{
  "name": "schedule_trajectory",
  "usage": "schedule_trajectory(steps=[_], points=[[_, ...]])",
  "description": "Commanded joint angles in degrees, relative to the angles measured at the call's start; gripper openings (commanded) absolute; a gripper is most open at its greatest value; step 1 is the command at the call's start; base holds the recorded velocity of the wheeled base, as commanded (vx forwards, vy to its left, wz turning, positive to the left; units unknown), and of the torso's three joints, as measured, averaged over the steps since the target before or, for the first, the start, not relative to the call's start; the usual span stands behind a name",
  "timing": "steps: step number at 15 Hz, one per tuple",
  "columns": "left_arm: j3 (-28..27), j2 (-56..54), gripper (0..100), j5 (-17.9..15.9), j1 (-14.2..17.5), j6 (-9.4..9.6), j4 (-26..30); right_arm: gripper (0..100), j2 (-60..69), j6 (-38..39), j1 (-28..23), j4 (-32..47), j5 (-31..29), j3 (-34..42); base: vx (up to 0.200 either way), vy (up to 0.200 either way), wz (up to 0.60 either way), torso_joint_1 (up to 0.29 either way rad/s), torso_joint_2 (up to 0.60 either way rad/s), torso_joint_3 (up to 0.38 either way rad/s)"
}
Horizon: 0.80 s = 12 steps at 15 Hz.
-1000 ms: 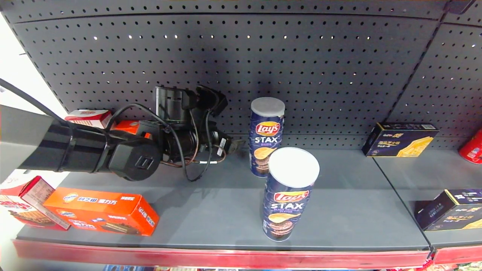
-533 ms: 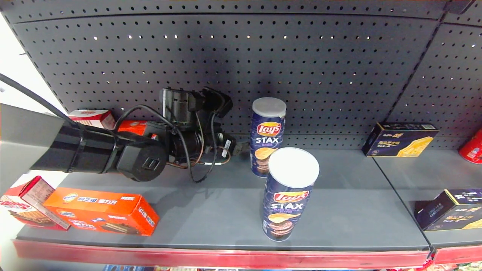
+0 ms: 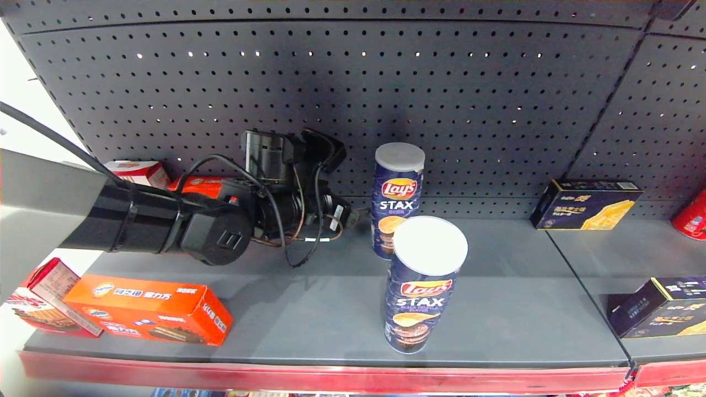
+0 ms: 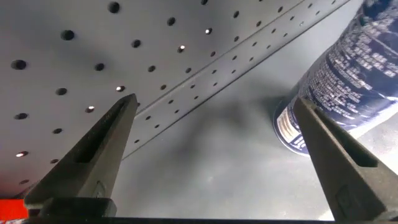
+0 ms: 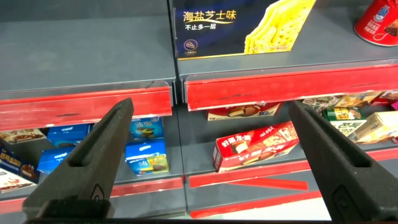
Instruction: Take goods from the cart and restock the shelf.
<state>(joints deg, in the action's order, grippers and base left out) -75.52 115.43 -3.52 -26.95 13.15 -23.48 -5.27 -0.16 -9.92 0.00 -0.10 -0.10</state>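
1. Grey shelf (image 3: 309, 309): rear can (image 3: 398, 198) stands upright at back, front can (image 3: 422, 281) near edge.
2. Left pincer (image 4: 214, 102) spread, empty, beside rear can (delivery looks done).
3. Right pincer (image 5: 208, 102) spread, empty; further restocking likely.

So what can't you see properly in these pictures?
Head view: the front can hides the bottom of the rear can.
Head view: the left arm covers most of an orange box by the back wall.
Head view: the red tin is cut off by the right edge.
Left wrist view: one of the fingers covers the rear can's edge; touching is unclear.
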Motion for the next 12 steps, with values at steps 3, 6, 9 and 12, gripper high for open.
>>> schedule_trajectory(steps=[3, 6, 9, 12], points=[[3.54, -8.91, 100, 0.53, 1.9, -0.59, 2.12, 100, -0.09, -0.02, -0.01, 0.0, 0.01, 0.01, 0.0, 0.0, 0.0, 0.0, 0.0, 0.0], [11.1, -19.1, 100, 3.96, 1.73, -0.85, -2.1, 100, -0.09, -0.02, -0.01, 0.0, 0.01, 0.01, 0.0, 0.0, 0.0, 0.0, 0.0, 0.0], [24.98, -29.04, 100, 3.87, 0.85, -1.55, -14.05, 100, -0.09, -0.02, -0.01, -0.09, -0.08, 0.01, 0.0, 0.0, 0.0, 0.0, 0.0, 0.0], [39.84, -42.66, 100, 4.23, 0.67, -1.55, -24.16, 100, -0.09, -0.02, -0.01, -0.09, -0.08, 0.01, 0.0, 0.0, 0.0, 0.0, 0.0, 0.0]])
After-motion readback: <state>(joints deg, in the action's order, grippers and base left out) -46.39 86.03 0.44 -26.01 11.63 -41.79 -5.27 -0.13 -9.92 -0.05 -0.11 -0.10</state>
